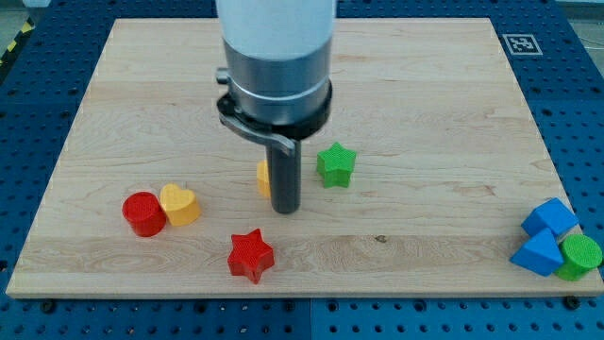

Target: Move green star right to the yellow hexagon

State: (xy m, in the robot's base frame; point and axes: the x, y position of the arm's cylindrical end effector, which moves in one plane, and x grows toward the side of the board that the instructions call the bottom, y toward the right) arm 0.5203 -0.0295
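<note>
The green star (335, 164) lies near the middle of the wooden board (425, 85). The yellow hexagon (263, 177) sits to its left, mostly hidden behind my rod. My tip (286, 208) rests on the board just right of the hexagon's visible edge and to the lower left of the green star, a small gap from the star.
A red cylinder (143, 213) and a yellow heart (179, 204) touch each other at the lower left. A red star (250, 254) lies near the bottom edge. Two blue blocks (549, 217) (538, 253) and a green cylinder (579, 255) cluster at the lower right corner.
</note>
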